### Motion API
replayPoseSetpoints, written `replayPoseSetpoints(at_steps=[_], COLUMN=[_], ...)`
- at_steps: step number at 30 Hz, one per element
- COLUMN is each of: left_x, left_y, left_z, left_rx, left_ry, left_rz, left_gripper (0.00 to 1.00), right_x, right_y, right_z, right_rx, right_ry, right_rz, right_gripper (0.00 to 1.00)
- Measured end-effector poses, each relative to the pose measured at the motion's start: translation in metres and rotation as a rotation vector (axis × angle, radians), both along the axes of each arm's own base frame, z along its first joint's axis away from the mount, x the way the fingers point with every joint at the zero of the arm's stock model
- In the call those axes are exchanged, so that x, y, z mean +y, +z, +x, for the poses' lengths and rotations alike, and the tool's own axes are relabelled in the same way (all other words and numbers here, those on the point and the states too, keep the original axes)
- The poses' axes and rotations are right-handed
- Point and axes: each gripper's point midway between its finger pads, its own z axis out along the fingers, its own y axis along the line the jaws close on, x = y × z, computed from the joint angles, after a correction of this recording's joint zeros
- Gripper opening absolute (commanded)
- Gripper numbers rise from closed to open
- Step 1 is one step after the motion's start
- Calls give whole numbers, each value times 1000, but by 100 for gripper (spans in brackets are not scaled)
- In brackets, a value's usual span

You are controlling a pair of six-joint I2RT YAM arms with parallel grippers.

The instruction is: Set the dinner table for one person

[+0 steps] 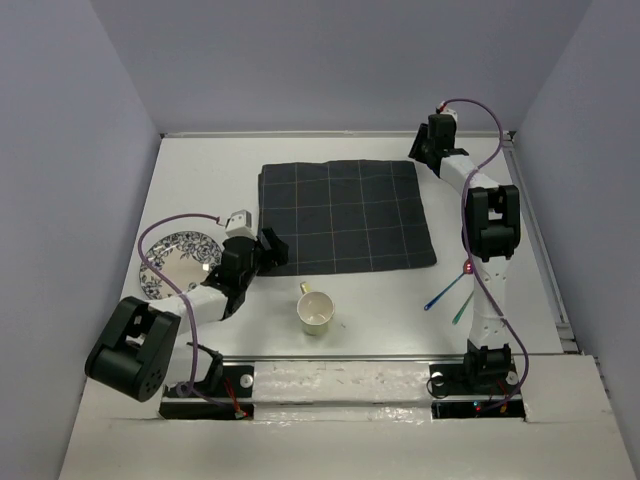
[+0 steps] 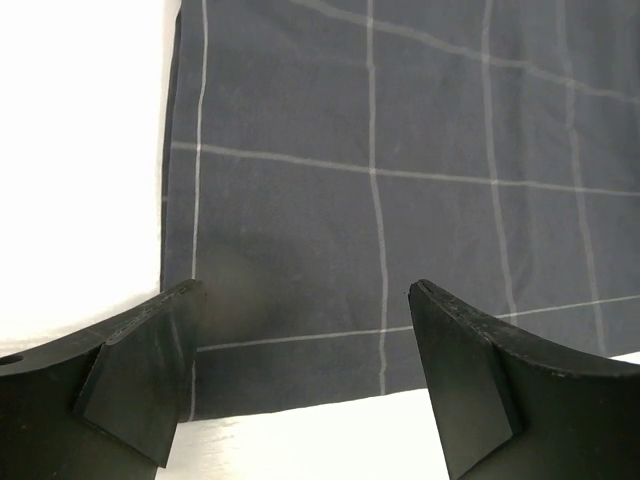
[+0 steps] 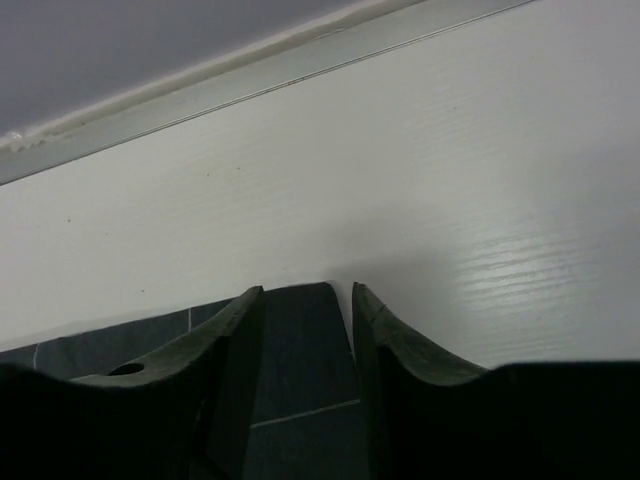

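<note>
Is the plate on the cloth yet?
No, the plate sits on the bare white table, left of the dark grid cloth and apart from it.

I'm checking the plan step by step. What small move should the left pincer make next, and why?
Probably lift the left pincer clear of the cloth and turn it toward the plate. The cloth lies spread flat, the pincer is open and empty over its near-left corner, and the plate and cup sit off the cloth.
</note>
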Motion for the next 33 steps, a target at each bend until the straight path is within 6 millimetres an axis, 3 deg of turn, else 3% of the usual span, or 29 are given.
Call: replayPoseSetpoints(at_steps=[3, 6, 9, 12, 14, 17, 22, 24, 27, 30, 33], left_x=[0, 1, 4, 6, 8, 8, -2, -6, -13, -17, -20], left_y=[17, 31, 44, 55, 66, 93, 128, 135, 139, 146, 166], left_z=[2, 4, 2, 0, -3, -8, -24, -30, -39, -47, -56], left_rx=[-51, -94, -136, -171, -197, -267, -349, -361, -355, -347, -373], left_ry=[2, 8, 16, 19, 23, 27, -5, -27, -60, -85, -111], left_rz=[-15, -26, -34, -47, -58, -91, -173, -196, -216, -233, -265], left_gripper=[94, 94, 95, 95, 95, 95, 95, 95, 95, 95, 95], right_x=[5, 11, 18, 21, 22, 20, 13, 10, 8, 7, 6], right_y=[0, 13, 44, 86, 98, 77, -13, -35, -41, -31, -30], right_z=[-6, -33, -58, -100, -124, -163, -243, -271, -295, -300, -303], right_rx=[8, 28, 1, -54, -80, -44, 177, 243, 264, 225, 209], right_ry=[25, 54, 67, 56, 44, 17, -48, -70, -90, -97, -105], right_rz=[15, 45, 85, 141, 175, 214, 246, 253, 268, 282, 288], right_gripper=[51, 49, 47, 46, 43, 34, 32, 35, 37, 37, 36])
